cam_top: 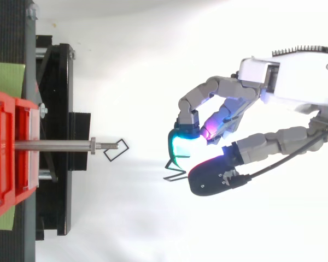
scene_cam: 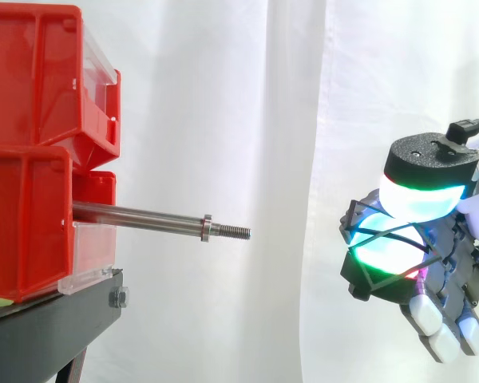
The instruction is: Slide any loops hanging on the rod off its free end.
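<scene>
Plainly, the rod [scene_cam: 144, 216] is a slim, bright steel bar. It juts level out of the stacked red bins [scene_cam: 32, 159] on the black stand [scene_cam: 56, 327] and points towards the hand. Near its free end sits a small collar [scene_cam: 207, 227], and beyond that a short threaded tip. From the side the whole bar looks bare, with nothing hanging on it.

Well apart from the tip, in front of the white curtain [scene_cam: 223, 96], the hand [scene_cam: 451, 263] has its fingers curled in. It pinches a thin black wire loop [scene_cam: 383, 234] between two pads [scene_cam: 419, 199] that glow cyan with a green edge. From the side the wire crosses over the lower pad in an X. From above, only a few bent black strands of it poke out below the cyan pad.

The top view adds something the side view does not have. A small square loop [cam_top: 116, 150], just a black outline, shows right beside the rod's threaded tip. Since the tip looks clear from the side, it does not seem to hang on the rod. I cannot tell what it rests on.
</scene>
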`<state>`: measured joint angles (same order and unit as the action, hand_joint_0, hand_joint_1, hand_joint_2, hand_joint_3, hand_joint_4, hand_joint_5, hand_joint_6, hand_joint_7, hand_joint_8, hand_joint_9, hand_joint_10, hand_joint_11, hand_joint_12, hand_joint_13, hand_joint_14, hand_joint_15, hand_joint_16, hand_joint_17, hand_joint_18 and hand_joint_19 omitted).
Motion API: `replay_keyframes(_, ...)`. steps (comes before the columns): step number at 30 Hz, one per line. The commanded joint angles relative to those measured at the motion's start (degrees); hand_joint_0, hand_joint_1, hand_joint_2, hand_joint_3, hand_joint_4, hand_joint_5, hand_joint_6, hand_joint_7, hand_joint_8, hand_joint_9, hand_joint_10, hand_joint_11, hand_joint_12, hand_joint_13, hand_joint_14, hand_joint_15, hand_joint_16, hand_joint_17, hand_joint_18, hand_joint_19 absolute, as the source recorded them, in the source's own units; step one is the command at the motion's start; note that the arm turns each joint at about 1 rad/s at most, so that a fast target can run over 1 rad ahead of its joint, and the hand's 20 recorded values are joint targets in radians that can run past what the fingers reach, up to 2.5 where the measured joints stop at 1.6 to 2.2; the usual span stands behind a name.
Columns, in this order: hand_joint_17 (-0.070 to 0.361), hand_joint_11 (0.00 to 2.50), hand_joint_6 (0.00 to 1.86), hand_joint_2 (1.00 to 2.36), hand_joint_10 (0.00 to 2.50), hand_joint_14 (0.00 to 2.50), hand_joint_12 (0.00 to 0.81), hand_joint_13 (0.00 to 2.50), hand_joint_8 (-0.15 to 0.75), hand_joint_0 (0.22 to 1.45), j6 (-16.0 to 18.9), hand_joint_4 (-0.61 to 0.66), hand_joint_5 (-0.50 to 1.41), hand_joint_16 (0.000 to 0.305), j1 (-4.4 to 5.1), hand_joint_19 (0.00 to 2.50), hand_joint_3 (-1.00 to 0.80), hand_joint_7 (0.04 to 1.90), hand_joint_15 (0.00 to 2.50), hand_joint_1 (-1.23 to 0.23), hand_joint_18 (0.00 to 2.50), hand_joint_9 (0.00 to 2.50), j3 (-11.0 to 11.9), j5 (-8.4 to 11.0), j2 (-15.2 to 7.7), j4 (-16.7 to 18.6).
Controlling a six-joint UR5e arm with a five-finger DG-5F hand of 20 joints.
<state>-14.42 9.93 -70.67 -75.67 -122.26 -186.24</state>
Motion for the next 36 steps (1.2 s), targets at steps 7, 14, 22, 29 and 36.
replay_keyframes(7,0.089,0.39,0.84,1.0,0.01,0.01,0.244,0.96,0.227,0.59,-0.09,0.08,-0.17,0.039,0.0,0.53,-0.44,1.0,0.29,-0.76,0.89,0.95,0.01,0.0,0.0,0.0)
replay_keyframes(14,0.089,0.38,0.85,1.01,0.02,0.01,0.247,0.95,0.247,0.59,-0.09,0.08,-0.17,0.039,0.0,0.54,-0.41,1.07,0.29,-0.61,0.88,0.96,0.01,0.0,0.0,0.0)
replay_keyframes(22,0.089,0.39,0.86,1.01,0.01,0.01,0.251,0.95,0.258,0.58,-0.09,0.08,-0.16,0.039,0.0,0.54,-0.33,1.06,0.29,-0.62,0.88,0.97,0.01,0.0,0.0,0.0)
replay_keyframes(29,0.088,0.39,0.87,1.02,0.01,0.01,0.249,0.95,0.246,0.58,-0.09,0.01,-0.15,0.039,-0.09,0.53,-0.23,1.09,0.28,-0.69,0.88,0.98,0.01,0.0,0.0,0.0)
replay_keyframes(36,0.088,0.4,0.88,1.03,0.01,0.01,0.244,0.95,0.215,0.58,-0.09,-0.09,-0.15,0.039,0.0,0.53,-0.15,1.09,0.28,-0.71,0.89,1.0,0.01,0.0,0.0,0.0)
